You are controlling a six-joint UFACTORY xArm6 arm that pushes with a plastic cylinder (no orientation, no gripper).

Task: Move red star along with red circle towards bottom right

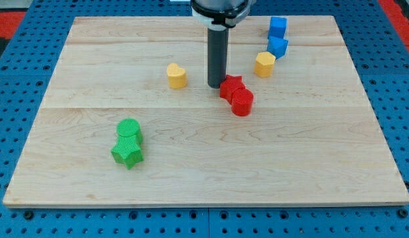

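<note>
Rod: a straight dark rod [217,56] is being shown coming down from the view's top centre, and its lower end, my tip [216,86], is being held on the worktop [211,165].
End effector: no grasping part is being carried, so no open or closed state is being shown; nothing is being held.
Red star: the red star [231,87] is being seen just to the view's right of my tip, so close that contact is being suggested, though a hairline gap cannot be ruled out.
Red circle: the red circle [242,102] is being pressed up against the star's lower right side, the pair sitting a little above and right of the board's centre.
Yellow blocks: a yellow heart-like block [177,76] is being seen to the view's left of the rod, apart from it; a yellow hexagon-like block [264,64] is being seen to the upper right of the red pair.
Blue blocks: two blue blocks, one [277,27] above the other [277,46], are being seen near the top right, close together; their exact shapes cannot be told.
Green blocks: a green circle [129,130] and a green star [127,153] are being seen touching at the lower left, well apart from everything else.
</note>
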